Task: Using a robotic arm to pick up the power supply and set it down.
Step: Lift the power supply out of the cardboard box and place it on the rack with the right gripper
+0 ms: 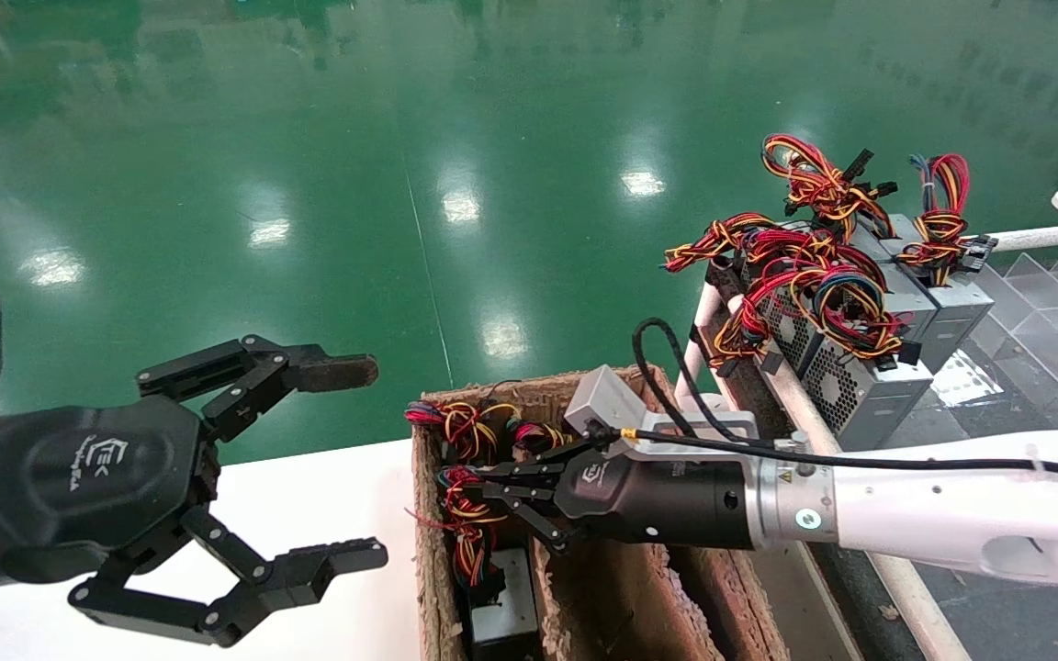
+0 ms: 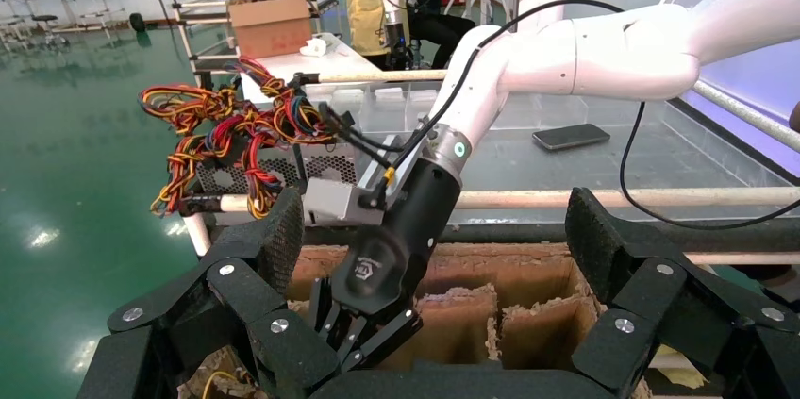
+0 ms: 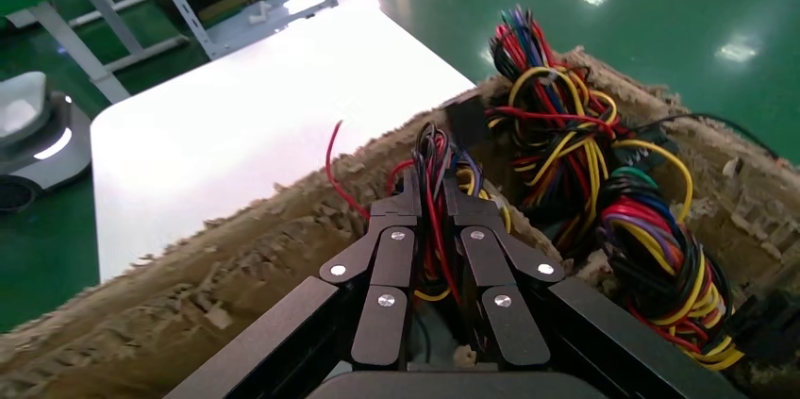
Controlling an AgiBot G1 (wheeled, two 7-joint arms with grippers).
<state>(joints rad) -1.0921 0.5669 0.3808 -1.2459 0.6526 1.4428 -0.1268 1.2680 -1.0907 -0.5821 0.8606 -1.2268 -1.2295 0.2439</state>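
Observation:
The power supply stands in the left slot of a frayed cardboard box, its grey body mostly hidden. Its red, yellow and black wire bundle rises out of the slot. My right gripper on the white robotic arm reaches in from the right. In the right wrist view it is shut on a few of those wires. My left gripper hangs open over the white table to the box's left, holding nothing. In its own view the left gripper faces the box.
Several other grey power supplies with tangled wires, some blue, sit on a pipe rack at the right. More wire bundles fill the box's far end. A white table lies left of the box. The floor is green.

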